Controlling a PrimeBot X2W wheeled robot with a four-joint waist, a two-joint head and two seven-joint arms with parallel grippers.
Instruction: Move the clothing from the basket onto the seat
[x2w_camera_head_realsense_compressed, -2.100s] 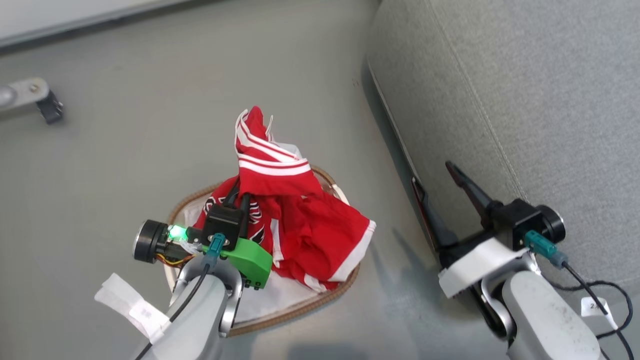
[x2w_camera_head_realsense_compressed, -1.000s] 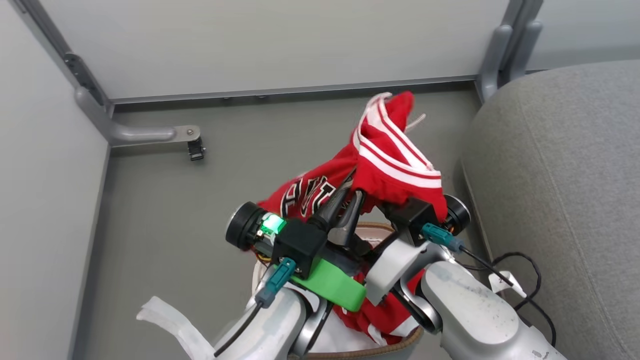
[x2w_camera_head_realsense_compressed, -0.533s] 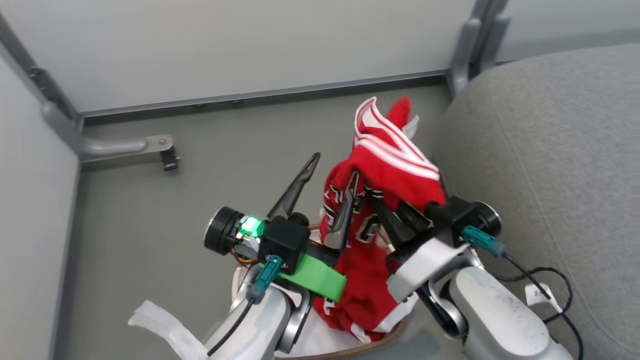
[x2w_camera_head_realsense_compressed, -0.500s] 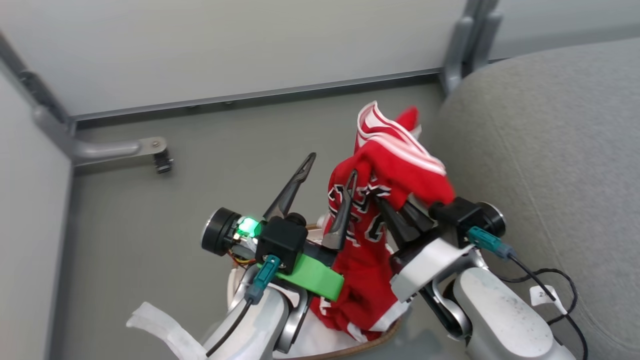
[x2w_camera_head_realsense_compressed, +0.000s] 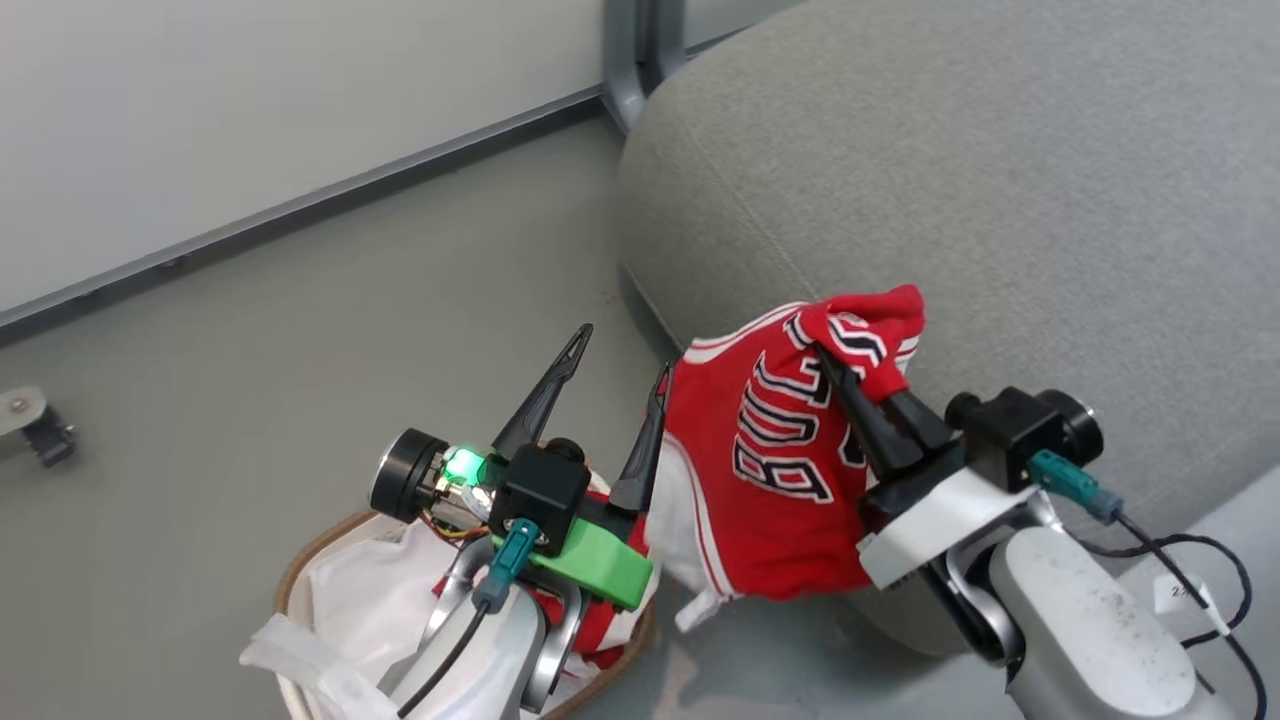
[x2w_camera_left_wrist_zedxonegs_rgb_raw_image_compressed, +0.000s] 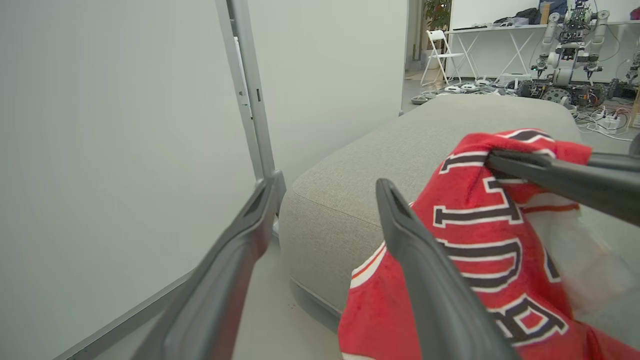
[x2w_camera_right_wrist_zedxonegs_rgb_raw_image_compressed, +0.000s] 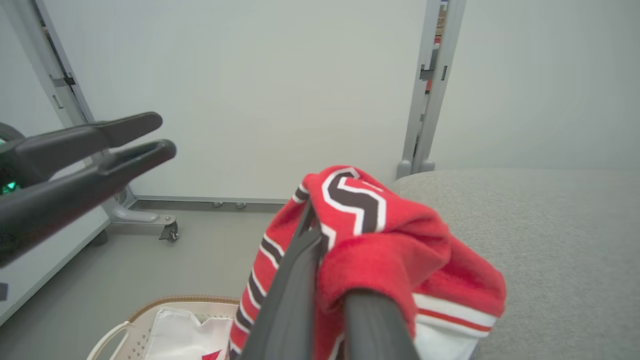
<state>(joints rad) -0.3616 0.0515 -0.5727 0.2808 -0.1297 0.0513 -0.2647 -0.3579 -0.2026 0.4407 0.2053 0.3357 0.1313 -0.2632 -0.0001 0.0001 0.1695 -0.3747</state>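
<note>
Clamped in the right gripper (x2w_camera_head_realsense_compressed: 835, 365), the clothing (x2w_camera_head_realsense_compressed: 790, 470) is being held just beside the seat (x2w_camera_head_realsense_compressed: 1000, 200) at two o'clock, not yet on it, with the left gripper (x2w_camera_head_realsense_compressed: 623, 350) agape and more red left in the basket (x2w_camera_head_realsense_compressed: 300, 560).

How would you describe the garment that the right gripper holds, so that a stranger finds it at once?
Find the big grey seat; against its near edge the right gripper is shut on a hanging jersey. It is bright red with black-and-white lettering and white trim, unlike the plain white liner in the basket nearby.
</note>
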